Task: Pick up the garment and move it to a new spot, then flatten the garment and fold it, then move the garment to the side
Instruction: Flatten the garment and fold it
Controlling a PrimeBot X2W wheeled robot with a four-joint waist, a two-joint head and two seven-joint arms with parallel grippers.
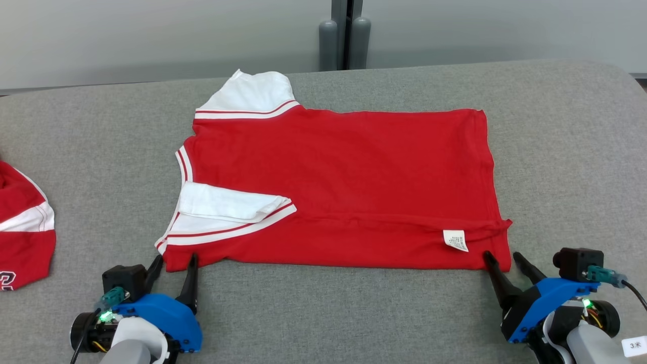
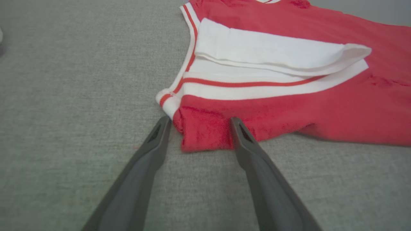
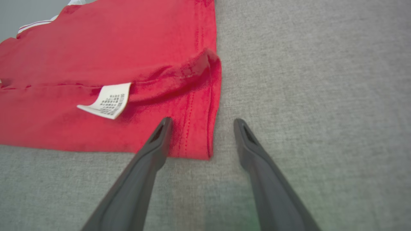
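Observation:
A red garment [image 1: 343,182] with white, red-striped sleeves lies spread flat on the grey table [image 1: 323,313], its near sleeve [image 1: 227,210] folded inward. A white care label [image 1: 455,240] shows near the hem. My left gripper [image 1: 175,259] stands open at the garment's near left corner [image 2: 199,134], the fingers straddling it. At the near right corner [image 3: 196,141], my right gripper [image 1: 501,256] is open too, with one finger over the cloth edge and the other on bare table. Nothing is clamped in either.
A second red and white garment [image 1: 22,227] lies at the table's left edge. A grey post [image 1: 343,35] stands behind the table's far edge. Bare grey cloth surrounds the shirt on all sides.

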